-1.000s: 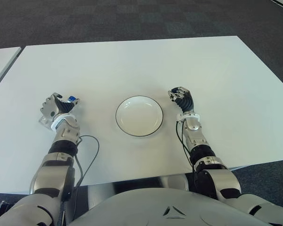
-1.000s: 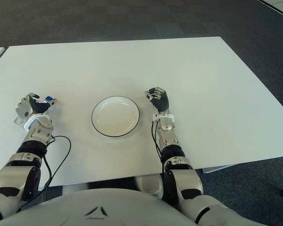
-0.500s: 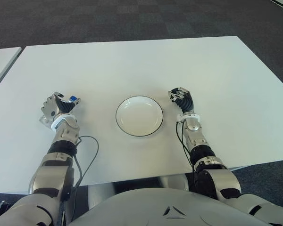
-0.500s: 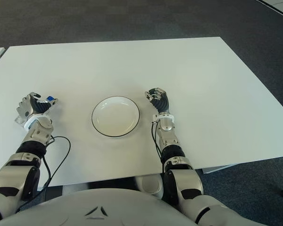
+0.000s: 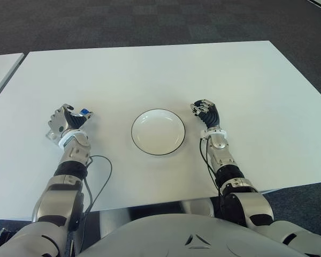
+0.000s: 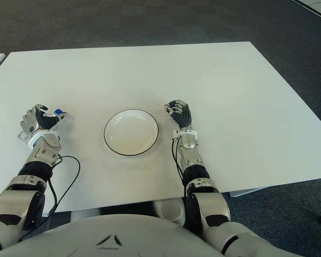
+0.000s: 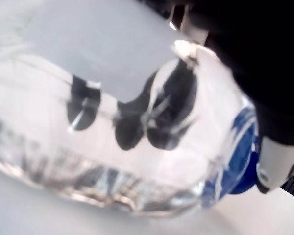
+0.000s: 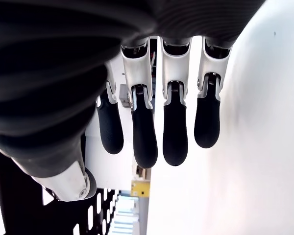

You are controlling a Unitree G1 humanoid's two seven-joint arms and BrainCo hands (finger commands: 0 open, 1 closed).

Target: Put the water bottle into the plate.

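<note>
A clear water bottle (image 7: pixel 112 147) with a blue cap (image 5: pixel 85 112) lies in my left hand (image 5: pixel 67 120), whose fingers are wrapped around it, at the left of the white table (image 5: pixel 150 69). The bottle's body is mostly hidden by the fingers in the eye views. A white plate (image 5: pixel 134 134) with a dark rim sits at the table's middle, to the right of the bottle and apart from it, with nothing in it. My right hand (image 5: pixel 205 111) shows just right of the plate, fingers relaxed and holding nothing.
A second white table (image 5: pixel 0 67) stands off to the far left across a narrow gap. A black cable (image 5: pixel 104 171) loops on the table beside my left forearm. Dark carpet surrounds the table.
My left hand with the bottle has shifted slightly to the right, toward the plate. The right hand and the plate have not moved.
</note>
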